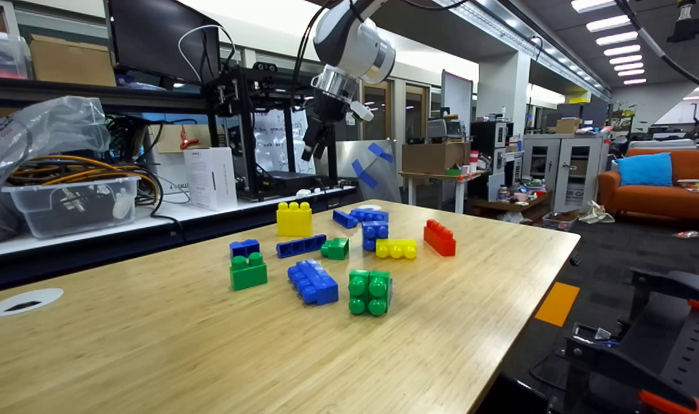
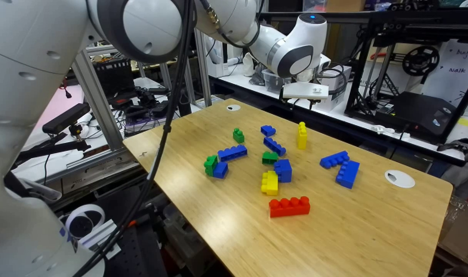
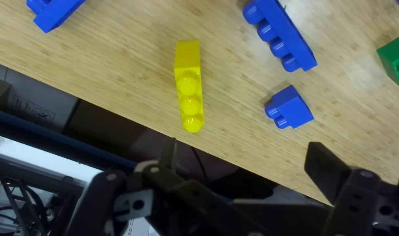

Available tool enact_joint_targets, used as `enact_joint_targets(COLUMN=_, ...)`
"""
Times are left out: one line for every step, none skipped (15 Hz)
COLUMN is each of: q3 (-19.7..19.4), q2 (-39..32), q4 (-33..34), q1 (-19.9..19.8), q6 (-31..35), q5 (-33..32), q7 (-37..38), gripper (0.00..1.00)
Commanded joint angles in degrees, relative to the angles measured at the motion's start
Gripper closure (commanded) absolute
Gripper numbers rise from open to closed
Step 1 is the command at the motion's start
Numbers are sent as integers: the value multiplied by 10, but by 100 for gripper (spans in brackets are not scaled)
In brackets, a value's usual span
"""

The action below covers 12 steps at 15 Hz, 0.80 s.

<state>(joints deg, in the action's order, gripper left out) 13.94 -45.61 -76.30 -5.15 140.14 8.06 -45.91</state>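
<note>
Hand (image 3: 243,149) hangs well above the table (image 1: 240,345), its fingers spread wide apart, nothing gripped; in the wrist view the table's edge runs across the space between the fingertips. Nearest in that view: a tall yellow block (image 3: 189,87), standing with studs up close to the table's edge, and a small blue block (image 3: 291,106), tipped onto its side, two studs pointing sideways. Both are untouched by the fingers. A slim blue block (image 3: 281,36) lies on its side near the small one, four studs along its length, hollow underside visible in an exterior view. Close by, a two-stud green block (image 1: 249,271) sits studs up; a second green block (image 1: 335,248) lies on its side. Next to that, a squarish blue block (image 2: 283,171) and a low yellow block (image 2: 270,183) lie together, apparently touching. A red block (image 2: 289,207) stands studs up, near these two but apart. Elsewhere, a thin blue block (image 2: 334,159) and a thick blue block (image 2: 348,174) lie at an angle to each other; contact cannot be told. A four-stud green block (image 1: 369,292) sits against a plain blue block (image 2: 220,170), just beside a long blue block (image 2: 233,153).
</note>
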Motion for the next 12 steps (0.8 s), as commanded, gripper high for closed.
enact_joint_targets(q3=7, q2=-25, q4=25, q1=-9, q6=-13, q5=3, q7=-18, gripper=0)
enact_joint_targets(q3=9, q2=-33, q4=29, q1=-12, q6=-12, q5=4, q7=-26, gripper=0)
enact_joint_targets(q3=11, q2=-43, q4=34, q1=-16, q6=-9, q5=6, q7=-33, gripper=0)
enact_joint_targets(q3=9, q2=-57, q4=43, q1=-17, q6=-4, q5=5, q7=-32, gripper=0)
enact_joint_targets(q3=9, q2=-68, q4=54, q1=-20, q6=-9, q5=5, q7=-34, gripper=0)
enact_joint_targets(q3=10, q2=-82, q4=68, q1=-22, q6=-9, q5=5, q7=-39, gripper=0)
enact_joint_targets(q3=12, q2=-96, q4=82, q1=-24, q6=-8, q5=4, q7=-45, gripper=0)
enact_joint_targets(q3=13, q2=-110, q4=97, q1=-23, q6=-9, q5=3, q7=-48, gripper=0)
enact_joint_targets(q3=15, q2=-125, q4=115, q1=-24, q6=-12, q5=1, q7=-57, gripper=0)
enact_joint_targets(q3=19, q2=-139, q4=132, q1=-24, q6=-18, q5=2, q7=-65, gripper=0)
enact_joint_targets(q3=21, q2=-152, q4=149, q1=-22, q6=-24, q5=2, q7=-71, gripper=0)
enact_joint_targets(q3=25, q2=-166, q4=166, q1=-22, q6=-28, q5=2, q7=-78, gripper=0)
